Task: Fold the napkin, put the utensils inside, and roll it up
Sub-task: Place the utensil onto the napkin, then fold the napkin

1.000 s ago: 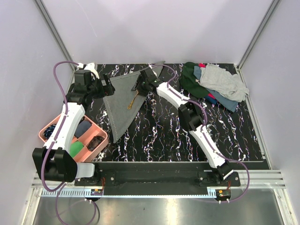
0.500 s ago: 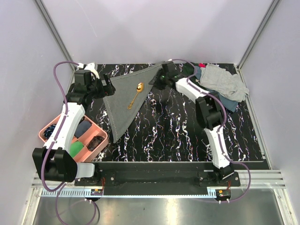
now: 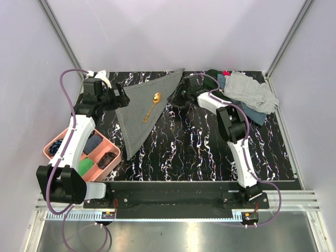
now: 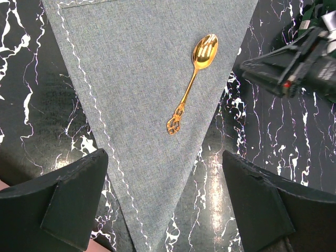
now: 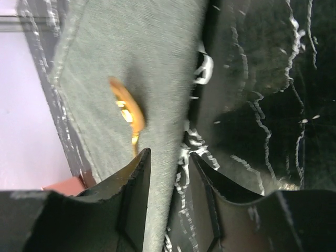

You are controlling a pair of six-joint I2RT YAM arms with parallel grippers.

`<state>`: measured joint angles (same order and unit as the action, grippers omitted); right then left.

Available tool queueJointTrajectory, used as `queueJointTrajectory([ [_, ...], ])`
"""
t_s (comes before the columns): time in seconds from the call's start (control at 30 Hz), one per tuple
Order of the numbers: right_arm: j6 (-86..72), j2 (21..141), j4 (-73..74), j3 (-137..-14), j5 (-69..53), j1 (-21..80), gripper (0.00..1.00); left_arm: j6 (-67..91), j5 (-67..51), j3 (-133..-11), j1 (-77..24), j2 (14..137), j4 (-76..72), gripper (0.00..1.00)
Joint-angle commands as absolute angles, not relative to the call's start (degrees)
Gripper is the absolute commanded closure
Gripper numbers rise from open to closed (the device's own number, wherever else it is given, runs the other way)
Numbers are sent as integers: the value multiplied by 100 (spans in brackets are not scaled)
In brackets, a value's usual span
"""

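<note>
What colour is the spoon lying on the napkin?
Shiny gold. The spoon shows best in the left wrist view, against the grey napkin.

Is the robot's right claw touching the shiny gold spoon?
Apart. The left wrist view shows the right gripper over the black marble table, with a strip of grey fabric napkin between it and the slim gold metal spoon.

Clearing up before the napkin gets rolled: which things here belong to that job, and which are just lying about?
For the job: grey napkin; gold spoon.
Lying about: heap of cloths; pink tray.
</note>
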<state>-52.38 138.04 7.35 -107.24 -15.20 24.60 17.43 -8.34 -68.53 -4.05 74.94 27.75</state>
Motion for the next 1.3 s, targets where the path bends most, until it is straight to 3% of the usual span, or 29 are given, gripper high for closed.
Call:
queueJointTrajectory([
  [0.0, -5423, 14097, 483, -10863, -1714, 2470, 58, 1758, -949, -7066, -413, 7436, 2610, 7],
  [0.87, -5590, 14704, 589, -11259, -1784, 2479, 73, 1784, -1002, -7075, -413, 7488, 2610, 7],
  [1.27, -5441, 14625, 624, -11162, -1837, 2479, 100, 1775, -1002, -7066, -413, 7488, 2610, 7],
])
